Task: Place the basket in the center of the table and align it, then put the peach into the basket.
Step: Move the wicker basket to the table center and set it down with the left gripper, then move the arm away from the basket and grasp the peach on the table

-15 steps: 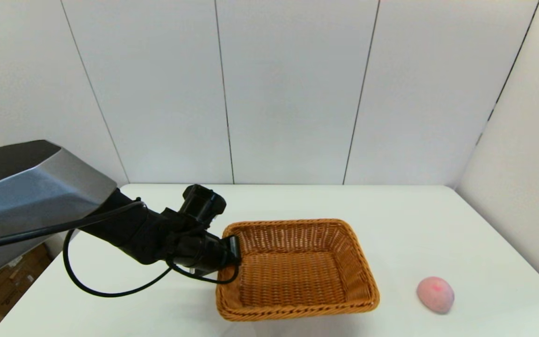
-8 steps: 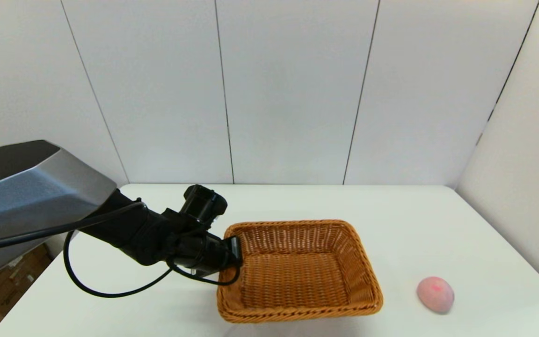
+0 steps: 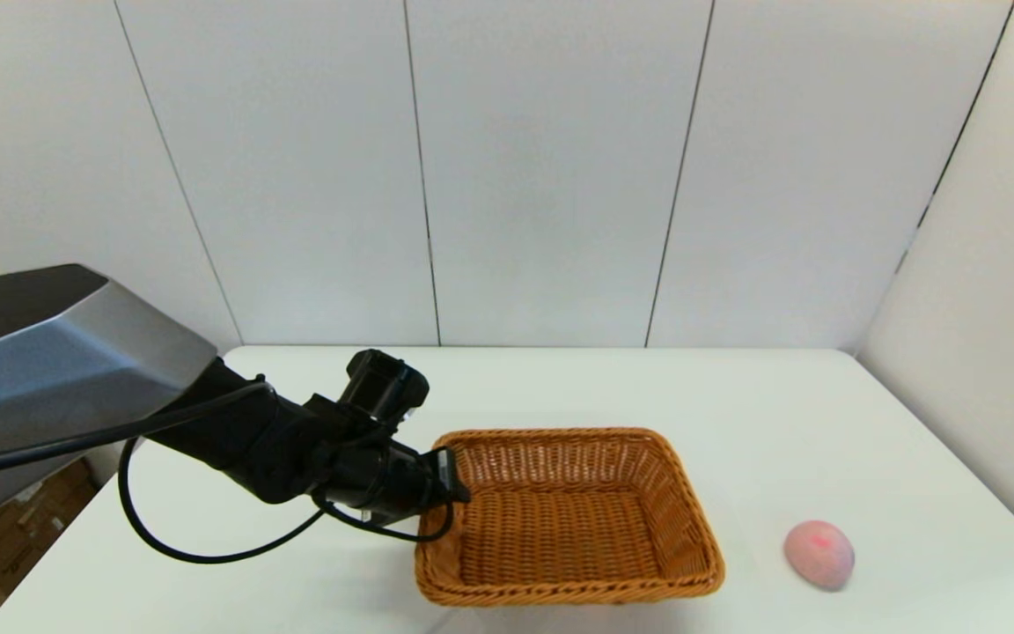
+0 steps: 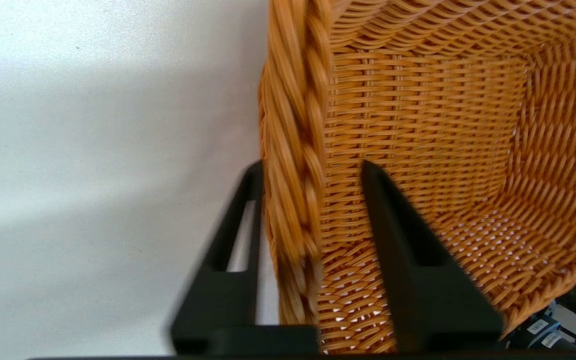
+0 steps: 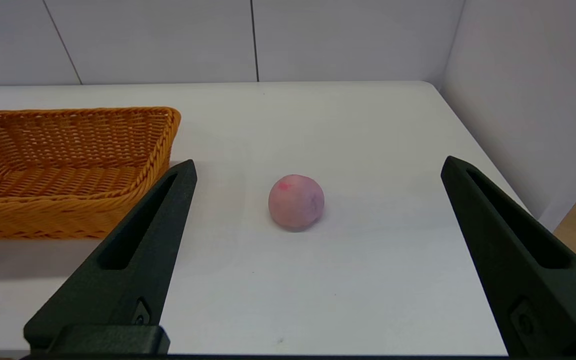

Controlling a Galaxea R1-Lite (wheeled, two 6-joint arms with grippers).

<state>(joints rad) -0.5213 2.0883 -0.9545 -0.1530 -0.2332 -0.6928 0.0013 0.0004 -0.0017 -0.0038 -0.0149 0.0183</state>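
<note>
Your left gripper (image 3: pixel 447 475) is opening its fingers (image 4: pixel 398 235) around the braided left rim of the wicker basket (image 3: pixel 569 519), which sits near the middle of the white tabletop (image 3: pixel 824 423). The peach (image 3: pixel 819 554) lies to its right, apart. Your right gripper (image 5: pixel 318 172) hangs before the peach, fingers spread wide.

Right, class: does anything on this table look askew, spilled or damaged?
Nothing is spilled or damaged. The basket sits slightly skewed to the table edges, its left rim between the left gripper fingers. The peach lies outside it, apart, in front of the open right gripper.
</note>
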